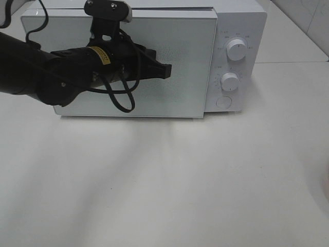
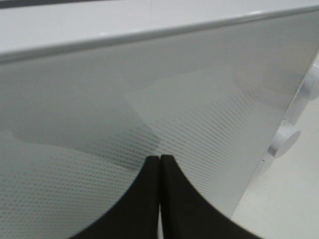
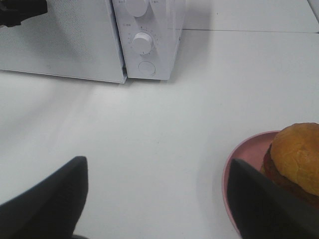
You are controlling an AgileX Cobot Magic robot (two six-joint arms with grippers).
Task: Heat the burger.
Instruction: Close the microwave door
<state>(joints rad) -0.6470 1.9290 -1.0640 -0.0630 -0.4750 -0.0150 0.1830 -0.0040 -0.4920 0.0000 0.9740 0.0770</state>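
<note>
Our left claw (image 1: 163, 71) has its fingers pressed together with nothing between them, its tip right at the microwave door (image 1: 175, 62); whether it touches the glass we cannot tell. The door looks shut or nearly so, with two knobs (image 1: 236, 49) on the panel beside it. Our right claw (image 3: 154, 199) stands wide and empty over the bare bench (image 3: 164, 129), well apart from the microwave. Just beside one of its fingers sits the burger (image 3: 299, 154) on a pink plate (image 3: 244, 159), off to the right side of the bench. We judge the burger light but soft and stacked, so the layers could slide or squash under a hard pinch, and the glossy bun may be slippery. We would take the plate by its rim, or else close gently across the bun's sides.
</note>
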